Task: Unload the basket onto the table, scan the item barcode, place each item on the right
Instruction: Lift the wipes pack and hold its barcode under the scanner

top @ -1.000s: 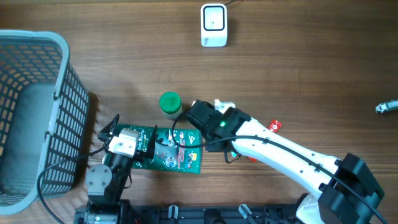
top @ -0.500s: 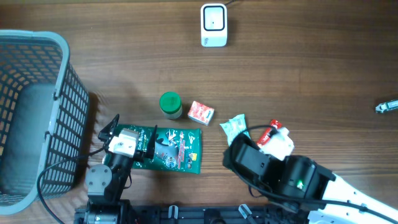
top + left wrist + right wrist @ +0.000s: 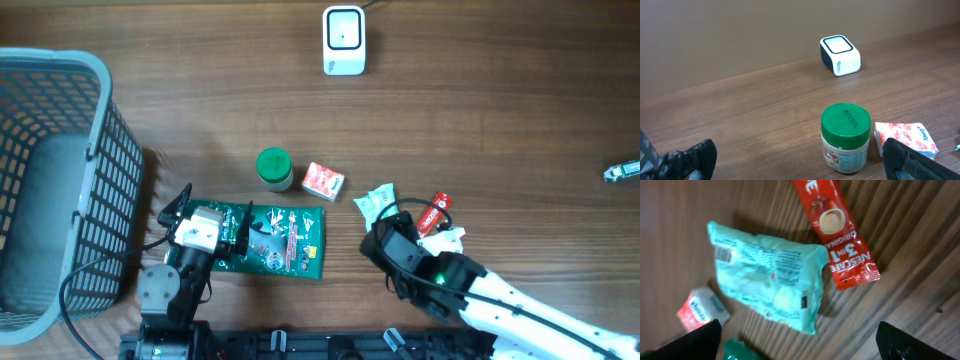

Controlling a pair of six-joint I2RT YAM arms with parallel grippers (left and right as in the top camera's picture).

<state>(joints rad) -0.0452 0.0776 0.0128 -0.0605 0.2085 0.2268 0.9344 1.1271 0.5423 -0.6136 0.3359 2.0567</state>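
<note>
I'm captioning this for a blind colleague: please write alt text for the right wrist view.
A pale green packet lies on the wooden table, a red coffee stick beside its upper right corner. A small red and white packet sits lower left; the dark tips of the open claw frame the bottom corners.

Overhead looks down; left wrist low, both show scanner (image 3: 343, 40)
</note>
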